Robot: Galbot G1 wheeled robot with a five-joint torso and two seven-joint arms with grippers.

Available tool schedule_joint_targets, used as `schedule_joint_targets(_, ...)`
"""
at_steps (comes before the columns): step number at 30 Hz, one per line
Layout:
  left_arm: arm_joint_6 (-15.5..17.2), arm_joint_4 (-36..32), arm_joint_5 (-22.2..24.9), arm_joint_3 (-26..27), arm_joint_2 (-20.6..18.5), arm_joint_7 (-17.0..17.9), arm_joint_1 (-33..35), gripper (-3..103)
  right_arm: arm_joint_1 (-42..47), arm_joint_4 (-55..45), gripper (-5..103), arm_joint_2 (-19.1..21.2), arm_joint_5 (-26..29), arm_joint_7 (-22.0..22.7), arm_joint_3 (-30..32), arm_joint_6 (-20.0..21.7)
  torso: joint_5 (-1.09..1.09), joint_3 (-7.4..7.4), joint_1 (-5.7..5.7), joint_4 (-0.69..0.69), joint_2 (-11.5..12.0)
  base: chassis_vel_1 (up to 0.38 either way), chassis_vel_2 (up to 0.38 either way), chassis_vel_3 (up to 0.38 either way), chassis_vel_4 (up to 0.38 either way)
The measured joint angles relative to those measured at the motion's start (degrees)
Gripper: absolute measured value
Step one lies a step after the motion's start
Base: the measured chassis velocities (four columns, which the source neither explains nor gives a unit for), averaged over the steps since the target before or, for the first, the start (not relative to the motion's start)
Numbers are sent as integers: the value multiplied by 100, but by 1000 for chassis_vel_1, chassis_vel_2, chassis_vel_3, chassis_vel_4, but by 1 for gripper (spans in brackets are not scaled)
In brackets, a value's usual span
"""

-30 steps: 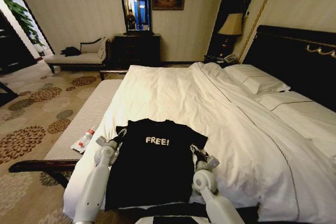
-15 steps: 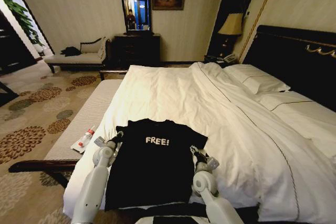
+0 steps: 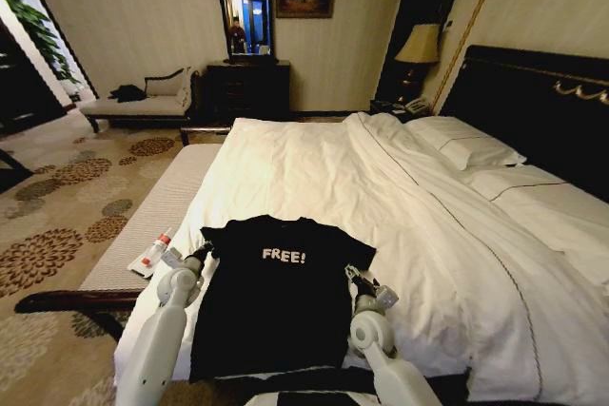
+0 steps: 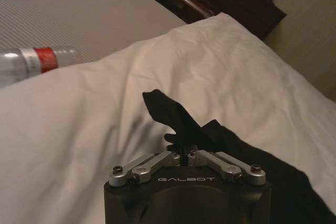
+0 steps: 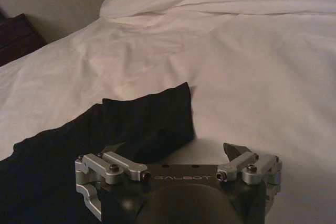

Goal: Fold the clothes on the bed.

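Still spreading the shirt flat: left gripper (image 4: 184, 153) pinches the T-shirt (image 3: 276, 301) sleeve near the bed (image 3: 314, 178) edge, apparently lifted; right gripper (image 5: 176, 153) gapes beside the other sleeve and needs to close.

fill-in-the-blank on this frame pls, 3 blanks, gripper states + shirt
1. The left gripper is shut on the T-shirt's ____ sleeve.
2. The right gripper is ____, beside the other sleeve.
3. The white lettering on the T-shirt reads ____.

Missing words: left; open; FREE!
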State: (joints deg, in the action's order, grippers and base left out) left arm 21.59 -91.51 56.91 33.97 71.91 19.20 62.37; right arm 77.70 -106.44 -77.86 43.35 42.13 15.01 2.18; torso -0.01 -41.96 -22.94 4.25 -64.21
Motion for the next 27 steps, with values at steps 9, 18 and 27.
schedule_joint_targets(9,92,-108,-29,170,42,130,103,29,80,-30,100,-8,-59,0,-9,1,1,0,0,0,0,0,0,0,0)
schedule_joint_targets(18,61,-803,452,666,55,55,515,68,173,-108,100,3,-87,-2,25,1,1,0,0,0,0,0,0,0,0)
schedule_joint_targets(27,-49,-489,209,646,91,-41,657,97,205,-173,100,4,-91,-1,18,1,1,0,0,-1,0,0,0,0,0)
